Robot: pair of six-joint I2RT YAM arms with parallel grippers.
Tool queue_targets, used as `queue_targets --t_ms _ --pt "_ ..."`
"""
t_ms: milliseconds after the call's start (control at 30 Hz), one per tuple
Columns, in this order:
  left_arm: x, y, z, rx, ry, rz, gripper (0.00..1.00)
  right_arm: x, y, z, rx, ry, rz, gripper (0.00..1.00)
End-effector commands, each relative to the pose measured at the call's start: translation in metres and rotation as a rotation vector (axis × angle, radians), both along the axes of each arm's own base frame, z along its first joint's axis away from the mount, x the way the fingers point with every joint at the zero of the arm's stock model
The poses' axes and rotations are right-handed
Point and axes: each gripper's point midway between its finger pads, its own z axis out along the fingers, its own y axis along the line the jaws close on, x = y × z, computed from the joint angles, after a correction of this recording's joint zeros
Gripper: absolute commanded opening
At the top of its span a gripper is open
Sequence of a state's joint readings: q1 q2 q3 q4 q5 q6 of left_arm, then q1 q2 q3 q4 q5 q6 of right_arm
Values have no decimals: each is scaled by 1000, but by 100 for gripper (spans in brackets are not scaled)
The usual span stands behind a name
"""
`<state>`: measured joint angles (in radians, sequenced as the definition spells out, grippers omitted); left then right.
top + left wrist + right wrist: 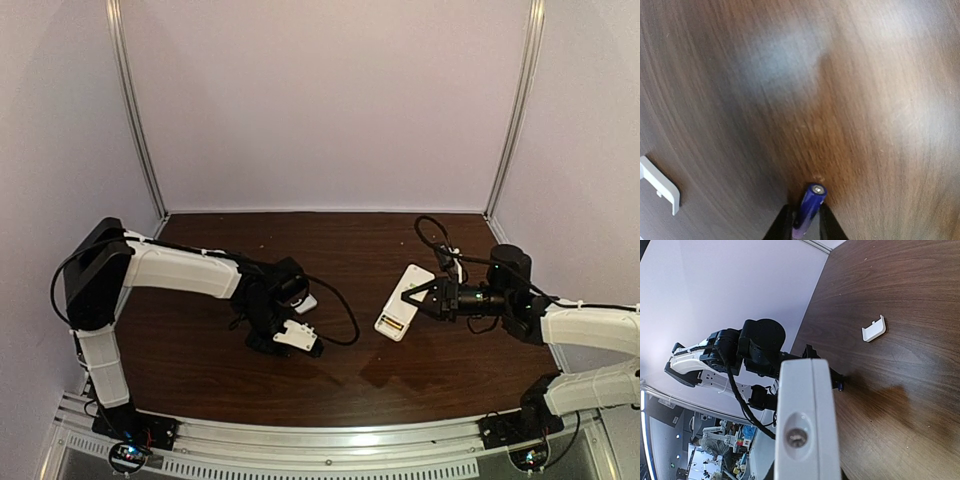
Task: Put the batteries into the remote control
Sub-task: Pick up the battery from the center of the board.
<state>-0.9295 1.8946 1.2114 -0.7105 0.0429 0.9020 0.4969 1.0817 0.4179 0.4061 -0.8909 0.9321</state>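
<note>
My right gripper (428, 298) is shut on the white remote control (405, 300) and holds it above the table, back side up. A yellowish-gold battery (392, 325) shows in its open compartment at the near end. In the right wrist view the remote (807, 405) is seen end-on and hides the fingers. My left gripper (305, 345) is low over the table at left centre. It is shut on the dark bluish battery (810, 205), which sticks out past the fingertips (827, 222) with its tip at the wood. The battery's tip also shows in the right wrist view (840, 386).
A small white battery cover (306, 303) lies on the dark wood table (200, 370) just behind the left gripper. It also shows in the left wrist view (657, 185) and in the right wrist view (874, 328). White walls enclose the back and sides.
</note>
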Motion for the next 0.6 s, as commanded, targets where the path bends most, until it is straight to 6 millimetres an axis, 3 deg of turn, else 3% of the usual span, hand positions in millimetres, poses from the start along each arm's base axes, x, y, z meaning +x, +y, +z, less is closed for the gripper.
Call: queue_targets --t_ms 0,167,267,367,500,567 --pt "-5 -2 -4 11 32 19 17 1 1 0 18 2 18 0" --pt "-19 -18 17 -56 35 26 1 1 5 -7 14 59 31 0" --pt "-24 -29 43 -138 52 64 0 1 7 -9 10 80 39 0" --pt "-31 -46 88 -300 74 92 0 0 13 -8 19 98 55 0" --pt "-37 -74 170 -596 58 143 0 0 25 -6 40 123 79 0" --pt "-42 -89 199 -705 62 171 0 0 31 -5 48 129 88 0"
